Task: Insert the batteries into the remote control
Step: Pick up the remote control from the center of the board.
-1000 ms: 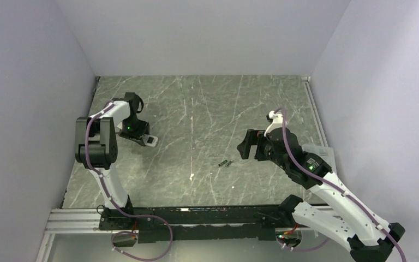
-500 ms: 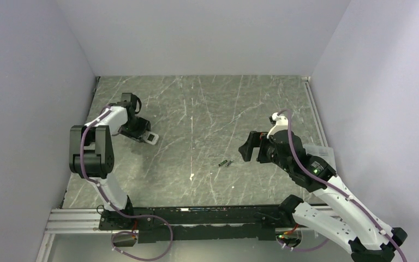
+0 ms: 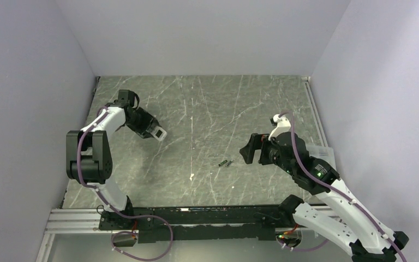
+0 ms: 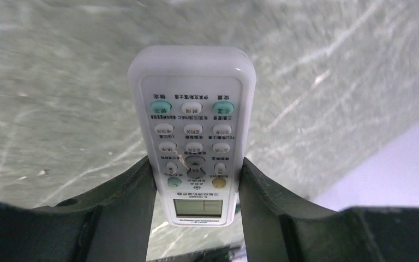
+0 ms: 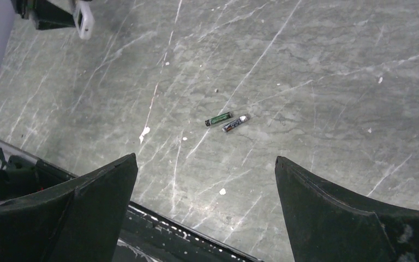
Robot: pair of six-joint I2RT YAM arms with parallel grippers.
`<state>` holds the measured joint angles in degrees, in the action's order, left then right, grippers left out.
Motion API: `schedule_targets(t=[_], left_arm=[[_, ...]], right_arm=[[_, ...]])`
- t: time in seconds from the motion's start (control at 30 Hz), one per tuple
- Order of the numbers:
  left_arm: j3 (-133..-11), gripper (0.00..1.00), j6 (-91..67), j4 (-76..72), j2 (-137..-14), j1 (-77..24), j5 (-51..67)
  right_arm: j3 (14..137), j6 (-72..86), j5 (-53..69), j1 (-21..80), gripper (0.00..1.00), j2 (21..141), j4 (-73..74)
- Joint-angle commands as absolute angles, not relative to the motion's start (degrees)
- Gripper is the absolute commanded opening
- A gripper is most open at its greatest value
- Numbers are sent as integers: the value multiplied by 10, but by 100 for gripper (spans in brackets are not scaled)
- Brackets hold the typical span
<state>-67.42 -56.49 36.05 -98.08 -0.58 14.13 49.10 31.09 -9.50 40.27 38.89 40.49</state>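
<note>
Left fingers (image 4: 125, 207) are squeezing the remote (image 4: 192, 98) by its long edges, right gripper (image 5: 205, 159) is hanging wide open near the batteries (image 5: 219, 119) lying on the table (image 3: 207, 98), probably light and rolly, so I'm thinking pinch mid-barrel.

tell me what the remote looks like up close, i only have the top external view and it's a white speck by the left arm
Observer: The left wrist view shows the remote control clamped in the left gripper, with its button face toward that camera.
Operator: and the two dark specks in the middle, alike?
Observer: No. In the right wrist view one battery is green-banded, and the other battery is dark with a pale end. Both lie loose on the table.
Operator: other arm ready?
Observer: The right gripper is wide open and holds nothing. Both batteries are framed in its opening.
</note>
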Motion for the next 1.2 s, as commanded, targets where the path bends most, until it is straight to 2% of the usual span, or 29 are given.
schedule_targets(t=[0.0, 0.37, 0.53, 0.73, 0.97, 1.17], left_arm=[[-669, 4, -497, 329, -979, -6, 295], [-636, 8, -355, 333, -960, -13, 503], [-629, 19, -270, 361, -953, -27, 574], [-630, 24, -221, 385, -938, -54, 609], [-614, 22, -222, 358, -910, -103, 662], [-597, 23, -229, 340, -876, -143, 685]], right_arm=[[486, 273, -69, 403, 100, 368, 386], [487, 215, 11, 403, 100, 384, 366], [476, 181, 48, 403, 100, 377, 340], [476, 130, 96, 403, 99, 373, 297], [450, 107, 199, 403, 96, 371, 187], [446, 118, 236, 404, 92, 403, 127]])
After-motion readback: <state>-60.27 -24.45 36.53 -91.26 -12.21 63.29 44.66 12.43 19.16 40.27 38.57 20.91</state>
